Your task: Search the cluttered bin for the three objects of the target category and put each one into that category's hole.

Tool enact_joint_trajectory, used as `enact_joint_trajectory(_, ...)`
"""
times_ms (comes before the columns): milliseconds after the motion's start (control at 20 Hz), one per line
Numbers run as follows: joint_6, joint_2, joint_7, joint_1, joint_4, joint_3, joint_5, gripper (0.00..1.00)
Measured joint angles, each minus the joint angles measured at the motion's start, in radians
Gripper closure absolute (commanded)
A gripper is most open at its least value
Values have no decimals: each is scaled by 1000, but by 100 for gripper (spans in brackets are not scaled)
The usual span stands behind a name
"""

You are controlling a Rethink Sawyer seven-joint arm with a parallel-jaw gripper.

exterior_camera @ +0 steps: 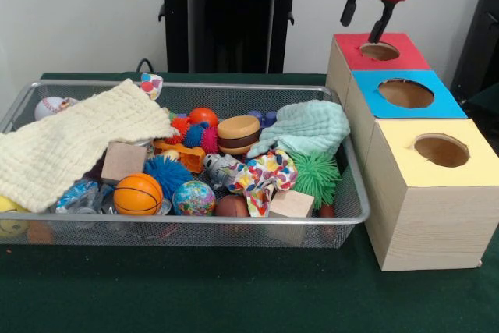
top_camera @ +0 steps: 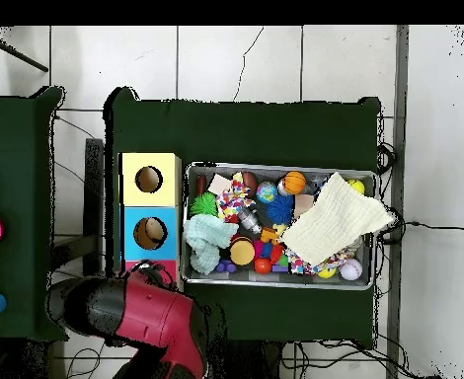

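Note:
The wire mesh bin (exterior_camera: 195, 84) stands on the green table, full of toys; it also shows in the overhead view (top_camera: 275, 167). No plush animal toy shows clearly; cloths and clutter hide much of the bin's contents. The red-topped box (exterior_camera: 405, 54) stands at the far right, with its round hole (exterior_camera: 380, 51). My gripper (exterior_camera: 362, 30) hangs just above that hole, open and empty, with its lower fingertip near the hole's rim. In the overhead view my red arm (top_camera: 162, 316) covers the gripper and most of the red-topped box.
The blue-topped box (exterior_camera: 405, 93) and the yellow-topped box (exterior_camera: 437, 150) stand in a row in front of the red one. A cream cloth (exterior_camera: 70, 138) and a mint cloth (exterior_camera: 308, 126) lie over the toys. A basketball (exterior_camera: 138, 194), a green spiky ball (exterior_camera: 316, 173) and wooden blocks lie in the bin.

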Motion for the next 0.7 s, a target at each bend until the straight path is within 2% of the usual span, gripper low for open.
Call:
enact_joint_trajectory(350, 0, -3, 0, -16, -23, 17, -7, 0)
enact_joint_trajectory(550, 0, -3, 0, -37, -52, 17, -56, 0)
enact_joint_trajectory(700, 0, -6, 0, -80, -72, 19, -115, 0)
